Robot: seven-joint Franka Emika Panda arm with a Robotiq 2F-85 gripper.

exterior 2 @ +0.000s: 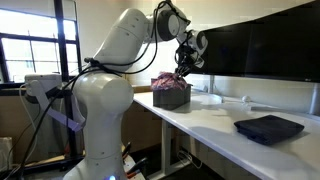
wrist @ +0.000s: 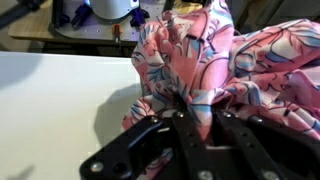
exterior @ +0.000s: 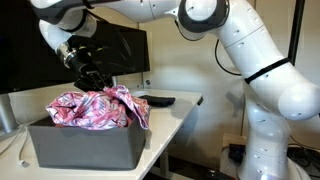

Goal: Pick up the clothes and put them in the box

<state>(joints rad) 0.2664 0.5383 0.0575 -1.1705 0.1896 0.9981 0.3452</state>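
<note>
The clothes are a pink patterned cloth (exterior: 95, 108) with blue and white marks, heaped in a dark grey box (exterior: 85, 147) on the white table. In both exterior views my gripper (exterior: 95, 80) grips the cloth at the top of the heap. The box with the cloth also shows far off in an exterior view (exterior 2: 170, 92), with my gripper (exterior 2: 184, 68) over it. In the wrist view my gripper (wrist: 198, 128) has its two black fingers close together, pinching a fold of the pink cloth (wrist: 215, 60). Part of the cloth drapes over the box's right rim.
A dark monitor (exterior: 125, 50) stands behind the box. A black flat object (exterior: 160, 100) lies on the white table (exterior: 175, 120) beside it. A dark blue folded item (exterior 2: 268, 128) lies near the table's near end. A window is behind.
</note>
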